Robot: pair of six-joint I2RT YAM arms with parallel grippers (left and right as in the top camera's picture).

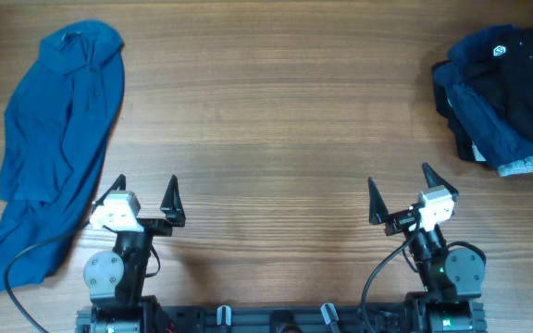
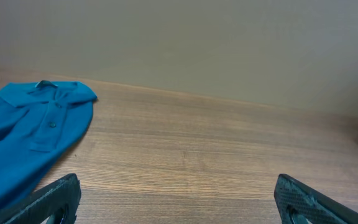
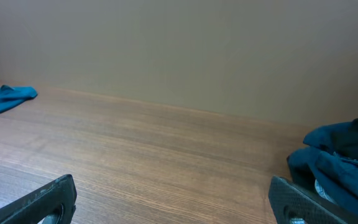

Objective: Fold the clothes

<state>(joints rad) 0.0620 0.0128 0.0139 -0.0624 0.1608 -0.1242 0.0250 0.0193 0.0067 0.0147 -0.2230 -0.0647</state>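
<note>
Both sets of jaws are spread wide with nothing between them. The left gripper (image 1: pixel 145 190) and right gripper (image 1: pixel 399 185) are held well up over the near edge of the wooden table (image 1: pixel 266 111), well apart from each other. Just beside the left arm, the blue shirt (image 1: pixel 54 129) lies long and rumpled down the table's left side, collar at the far end, button placket facing up. Way off in the far right corner there's a heap: a black garment (image 1: pixel 516 55) with a white logo sits on top of a navy garment (image 1: pixel 484 120).

Robot lab bench setup: wood-grain table (image 1: pixel 266 120), plain beige wall (image 2: pixel 229 43) behind, two arm bases (image 1: pixel 109 273) w/ cables (image 1: pixel 26 257) at frame bottom
</note>
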